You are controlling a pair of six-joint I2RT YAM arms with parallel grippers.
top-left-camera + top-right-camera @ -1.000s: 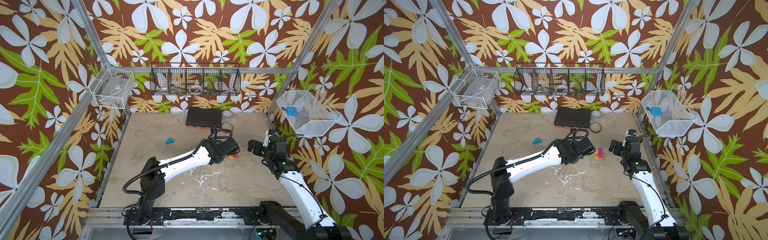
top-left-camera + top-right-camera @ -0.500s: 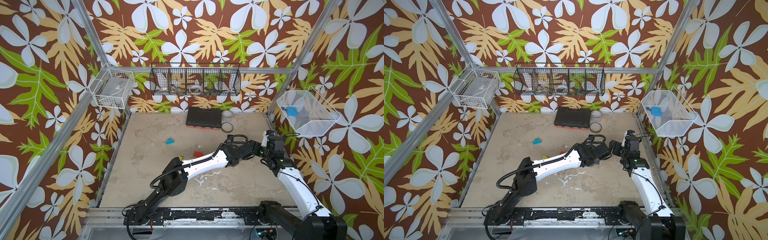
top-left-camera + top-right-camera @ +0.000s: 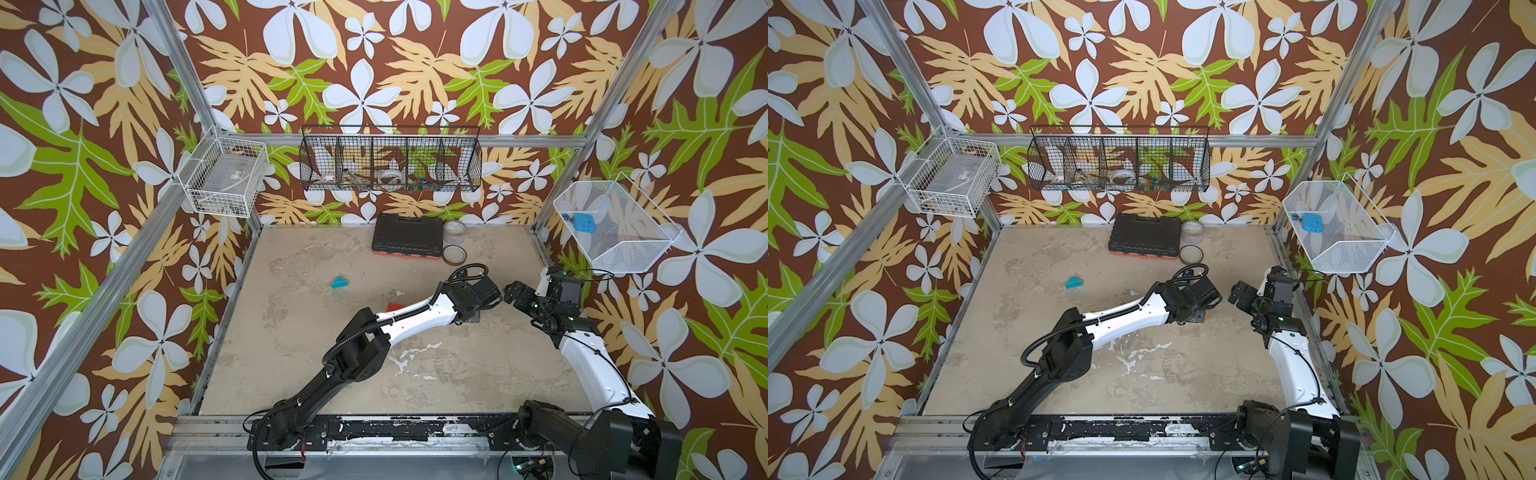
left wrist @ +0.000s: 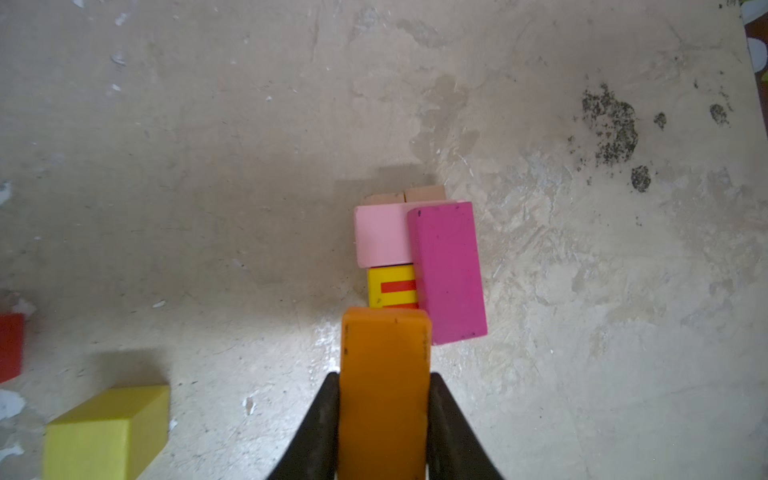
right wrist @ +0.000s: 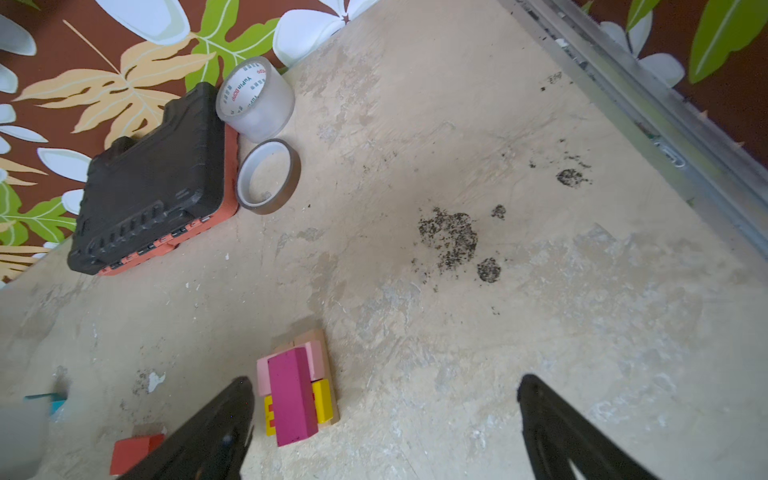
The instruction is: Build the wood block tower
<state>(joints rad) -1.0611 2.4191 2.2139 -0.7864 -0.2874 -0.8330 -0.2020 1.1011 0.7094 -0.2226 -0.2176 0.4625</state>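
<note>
Item: orange brick (image 4: 384, 353), clamped in our left gripper (image 4: 384, 386), poised over the tower (image 4: 382, 237) near the table's (image 5: 540, 291) right edge. Right gripper (image 5: 386, 380): jaws apart, empty. We should lower it level beside the magenta brick (image 4: 446, 270), then release gently.

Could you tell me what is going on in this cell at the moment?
The robot is stacking painted wood blocks. The left gripper has its fingers shut on an orange wooden brick, held right by the half-built tower: a magenta brick lying across a pink block and a red-striped yellow block, on two plain wooden planks. The right gripper is open and empty nearby. A teal wedge, a yellow cube and a red block lie loose on the table.
</note>
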